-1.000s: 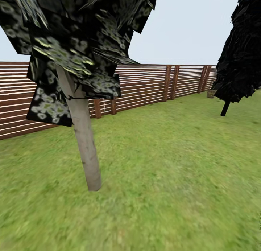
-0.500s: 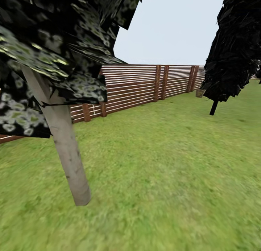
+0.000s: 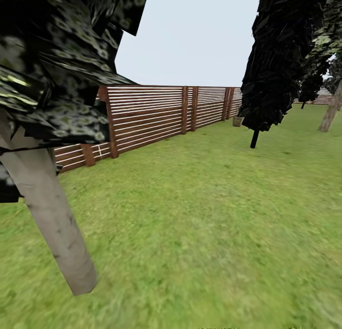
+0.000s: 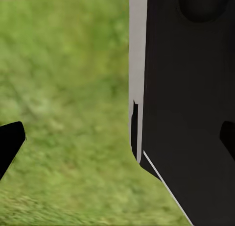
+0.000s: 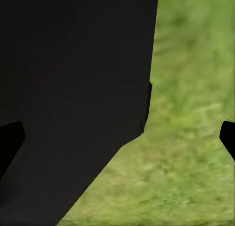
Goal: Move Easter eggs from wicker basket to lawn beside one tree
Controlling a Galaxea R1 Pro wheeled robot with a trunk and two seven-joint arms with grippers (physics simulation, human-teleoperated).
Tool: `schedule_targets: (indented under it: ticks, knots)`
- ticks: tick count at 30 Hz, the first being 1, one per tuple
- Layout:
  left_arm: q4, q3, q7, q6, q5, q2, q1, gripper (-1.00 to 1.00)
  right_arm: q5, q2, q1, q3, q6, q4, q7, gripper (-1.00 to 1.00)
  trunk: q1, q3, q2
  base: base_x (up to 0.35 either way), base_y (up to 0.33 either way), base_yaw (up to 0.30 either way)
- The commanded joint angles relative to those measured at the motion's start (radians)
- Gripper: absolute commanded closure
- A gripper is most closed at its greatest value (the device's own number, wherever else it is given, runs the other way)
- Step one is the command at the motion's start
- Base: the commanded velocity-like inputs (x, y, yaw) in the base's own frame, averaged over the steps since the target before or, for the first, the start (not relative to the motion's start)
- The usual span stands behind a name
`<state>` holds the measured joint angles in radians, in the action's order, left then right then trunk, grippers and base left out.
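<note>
A tree with a thick grey-brown trunk (image 3: 57, 234) and dark mottled leaves stands close at the left of the head view, on the lawn (image 3: 213, 215). The Easter eggs and the wicker basket are out of view. In the left wrist view my left gripper (image 4: 117, 142) is open over grass, its dark fingertips (image 4: 10, 145) far apart with nothing between them. My right gripper (image 5: 117, 140) is open too, and nothing sits between its fingertips (image 5: 227, 138).
A brown slatted fence (image 3: 152, 115) runs along the lawn's far side. A near-black cypress (image 3: 275, 67) stands at the right, another trunk (image 3: 331, 114) beyond it. A small brown object (image 3: 237, 121) by the fence is too small to identify. Dark robot bodywork (image 4: 191, 113) is beside each gripper.
The whole head view has shifted: the camera moved, so the near trunk slid left and grew larger, the cypress came nearer the middle, and a far trunk entered at the right.
</note>
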<state>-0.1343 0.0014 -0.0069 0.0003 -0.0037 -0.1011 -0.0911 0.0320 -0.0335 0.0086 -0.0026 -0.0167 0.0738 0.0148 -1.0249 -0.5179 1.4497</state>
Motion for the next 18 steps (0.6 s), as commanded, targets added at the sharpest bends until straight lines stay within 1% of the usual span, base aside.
schedule_targets:
  ticks: [1,18]
  knots:
    - [-0.002,0.0,-0.001,0.0,0.0,0.0,-0.001,-1.0,0.003,0.0,-0.001,0.0,-0.002,0.001,0.002,-1.0,0.0,0.0,0.0,0.008,0.0,-0.276]
    - [-0.002,0.0,-0.001,-0.002,0.0,0.0,-0.001,-1.0,0.003,0.0,-0.001,0.001,-0.002,0.001,0.002,-1.0,0.0,0.0,0.0,0.001,0.0,-0.291]
